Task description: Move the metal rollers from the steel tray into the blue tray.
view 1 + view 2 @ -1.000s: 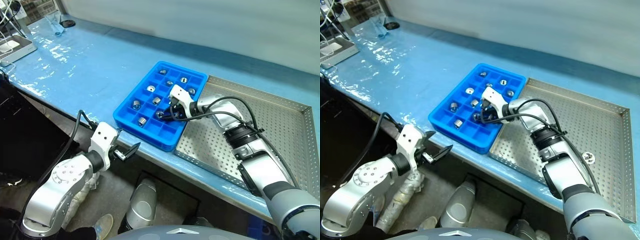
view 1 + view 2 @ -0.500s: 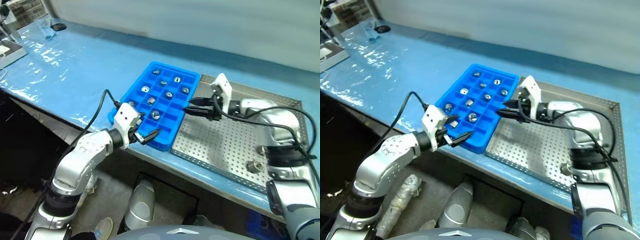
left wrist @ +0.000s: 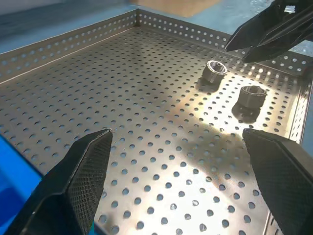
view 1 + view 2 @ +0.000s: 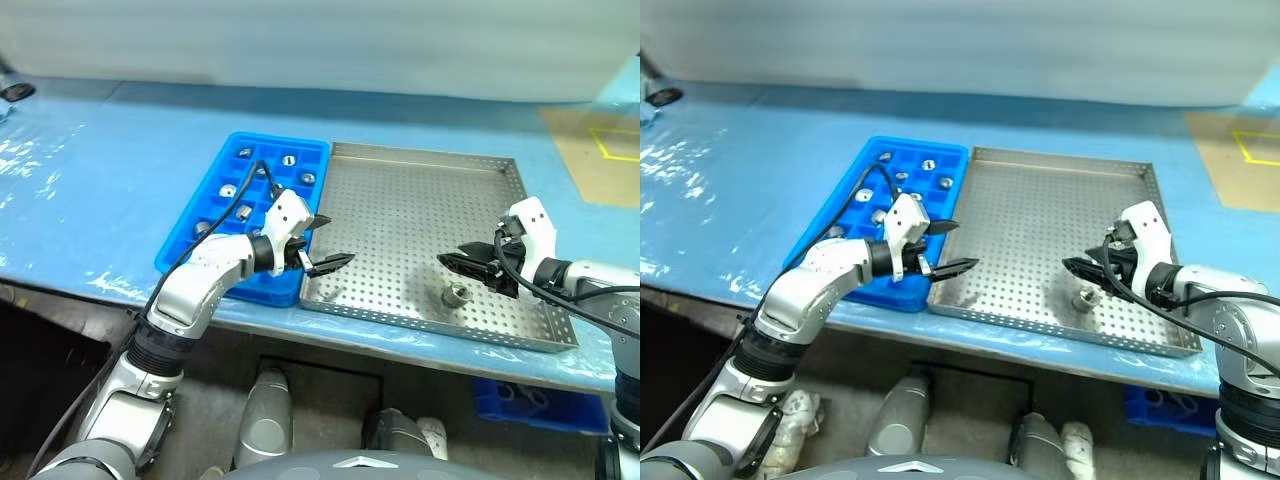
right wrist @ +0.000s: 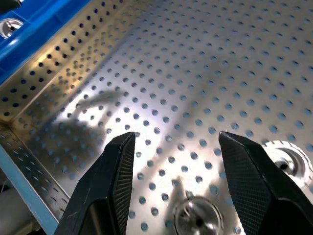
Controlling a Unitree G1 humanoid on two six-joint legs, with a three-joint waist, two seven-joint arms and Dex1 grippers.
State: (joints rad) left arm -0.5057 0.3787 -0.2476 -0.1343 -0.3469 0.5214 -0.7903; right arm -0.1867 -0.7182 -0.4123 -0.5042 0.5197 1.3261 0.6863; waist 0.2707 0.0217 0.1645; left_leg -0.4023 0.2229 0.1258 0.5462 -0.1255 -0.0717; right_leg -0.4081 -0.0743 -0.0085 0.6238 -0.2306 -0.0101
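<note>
The steel tray [image 4: 400, 200] lies beside the blue tray [image 4: 200, 205], which holds several metal rollers [image 4: 228, 190] in its compartments. Two more metal rollers [image 3: 214, 71] stand near the steel tray's front right corner, and one roller [image 4: 458, 295] sits just below my right gripper's fingertips. My right gripper [image 4: 462, 262] hovers there, open and empty, pointing left; in its wrist view a roller [image 5: 198, 218] lies beneath the gripper [image 5: 176, 134]. My left gripper [image 4: 325, 242] is wide open and empty over the steel tray's front left corner, next to the blue tray.
Both trays rest on a table covered in blue plastic sheet [image 4: 90, 190], close to its front edge. A brown patch with yellow tape [image 4: 600, 150] lies at the far right. A blue bin [image 4: 510, 400] sits below the table edge.
The view has swung to the right. My right gripper left the blue tray and crossed to the steel tray's right side. My left gripper moved right from the blue tray's front edge to the steel tray's left corner.
</note>
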